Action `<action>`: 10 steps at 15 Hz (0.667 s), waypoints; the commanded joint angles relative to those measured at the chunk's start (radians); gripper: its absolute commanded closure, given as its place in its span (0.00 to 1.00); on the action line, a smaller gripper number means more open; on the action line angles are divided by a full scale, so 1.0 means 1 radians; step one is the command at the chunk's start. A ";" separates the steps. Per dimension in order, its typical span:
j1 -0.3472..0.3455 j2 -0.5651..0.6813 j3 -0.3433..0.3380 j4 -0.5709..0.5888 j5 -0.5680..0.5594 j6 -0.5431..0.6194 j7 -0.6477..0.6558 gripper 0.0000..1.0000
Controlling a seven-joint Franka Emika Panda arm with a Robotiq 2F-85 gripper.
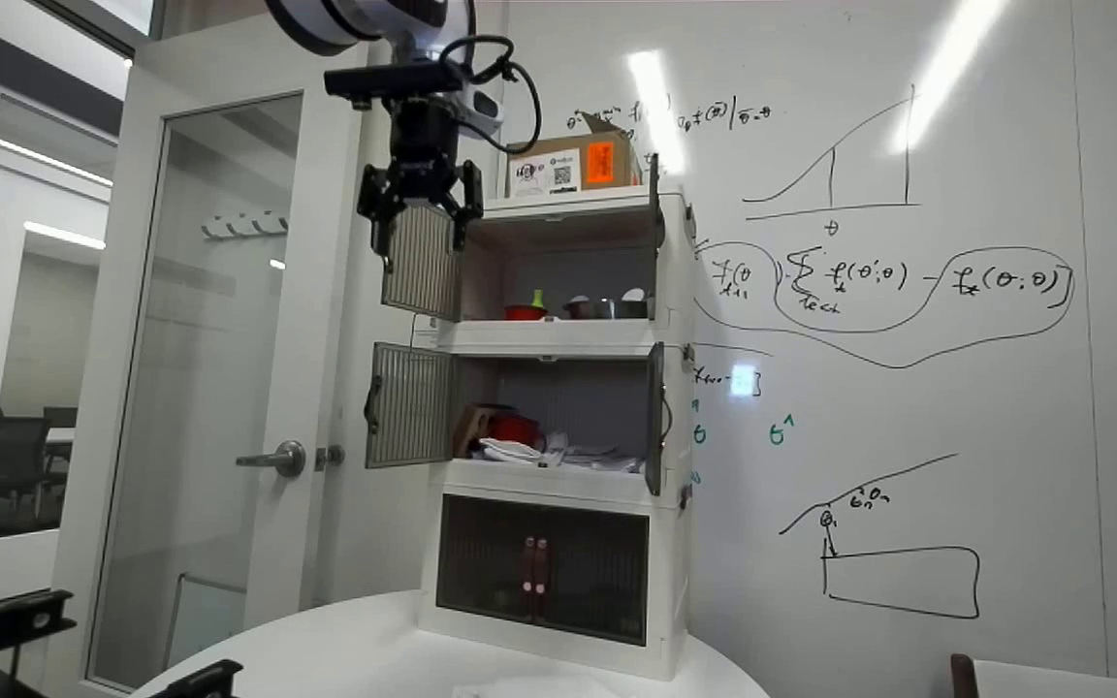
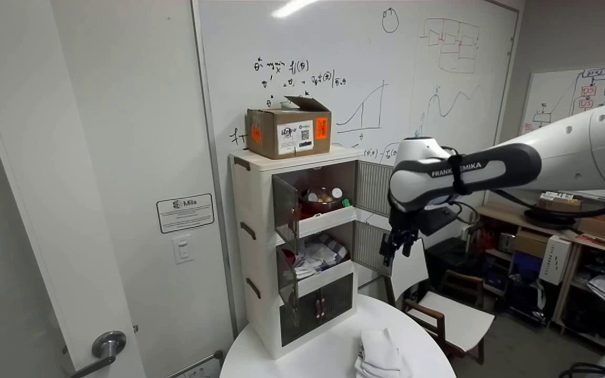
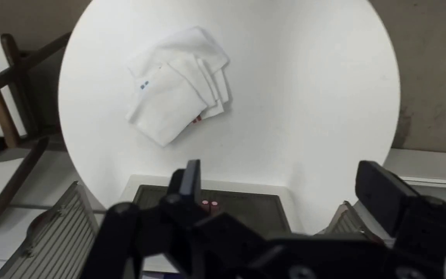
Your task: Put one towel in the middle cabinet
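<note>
From far I see, in both exterior views, a brown cardboard box with an orange label before a large whiteboard with handwritten formulas. In an exterior view, I notice a white wall switch below a rectangular sign.

An office-style research lab, it seems: handwritten formulas and graphs on a whiteboard, a wall sign reading Mila, a glass-paned door, a robot arm, a wooden-armed chair, shelves loaded with boxes
</note>
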 commanded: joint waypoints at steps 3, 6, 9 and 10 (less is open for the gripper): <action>-0.080 0.076 0.039 -0.196 -0.192 0.442 0.161 0.00; -0.138 0.187 0.018 -0.264 -0.250 0.659 0.221 0.00; -0.200 0.315 -0.002 -0.280 -0.303 0.800 0.255 0.00; -0.220 0.356 -0.007 -0.276 -0.337 0.835 0.281 0.00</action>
